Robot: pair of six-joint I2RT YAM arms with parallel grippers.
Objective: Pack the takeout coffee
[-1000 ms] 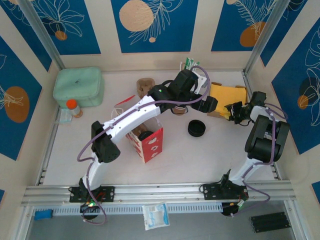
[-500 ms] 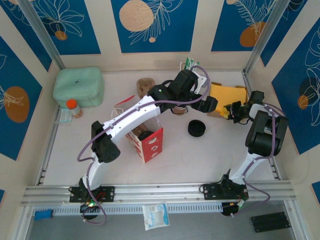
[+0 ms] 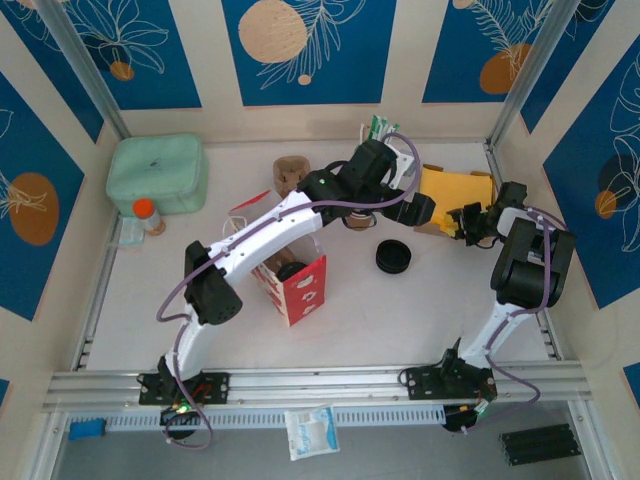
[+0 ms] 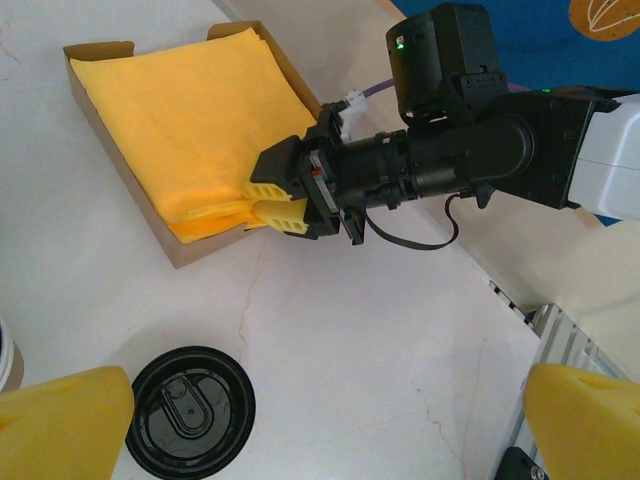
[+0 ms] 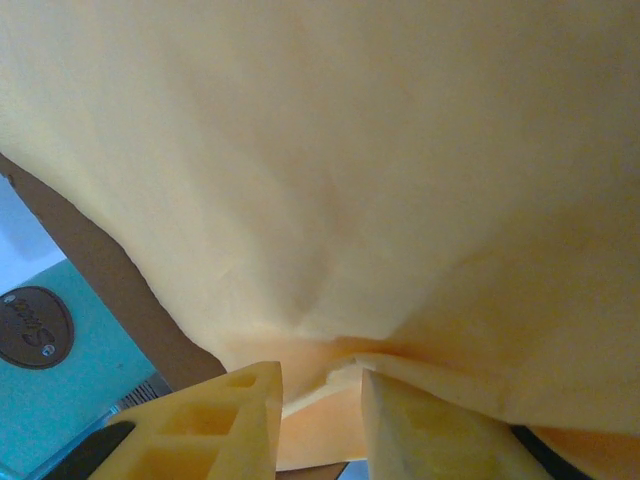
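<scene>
Nearest me, the bag point(image 3: 300, 288) stands open, and the dark round top in its mouth looks like the cup point(image 3: 290, 270), already lidded. I judge it light, thin-walled, easy to crush or spill, so I'd hold it upright by the wall under the rim, gently. My left gripper point(image 4: 320, 430) hangs spread wide and empty over a loose lid point(image 4: 190, 410). Farther off, my right gripper point(image 4: 272, 200) is at a napkin's edge, still part open.
</scene>
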